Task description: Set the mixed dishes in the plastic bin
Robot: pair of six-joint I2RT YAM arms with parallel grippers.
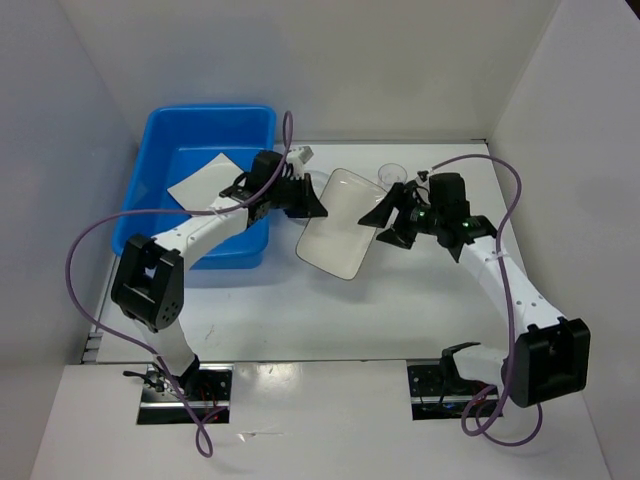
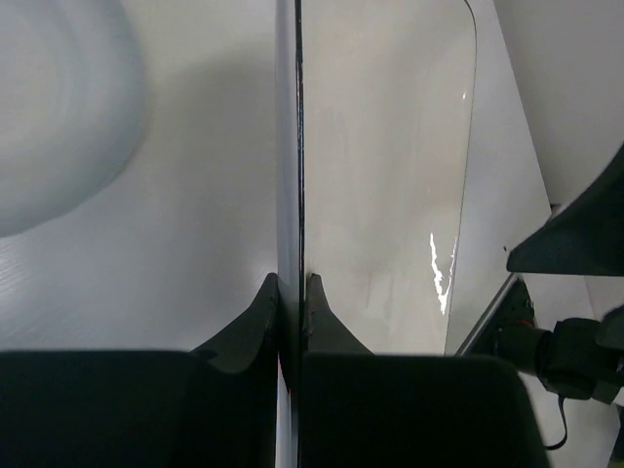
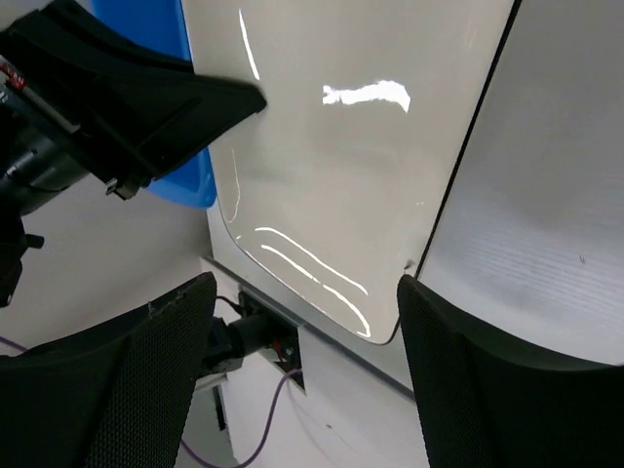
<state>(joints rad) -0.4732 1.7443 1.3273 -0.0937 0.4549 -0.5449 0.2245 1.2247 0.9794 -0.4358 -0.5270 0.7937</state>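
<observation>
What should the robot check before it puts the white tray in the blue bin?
1. Left gripper shut tight on the edge of the white tray: ok.
2. Right gripper open: ok.
3. Right gripper clear of the tray: cannot tell.
4. Room in the blue bin beside the white plate already lying there: ok.
5. Clear cup out of the path to the bin: ok, it stands on the far side.
6. Tray lifted off the table: ok.
</observation>
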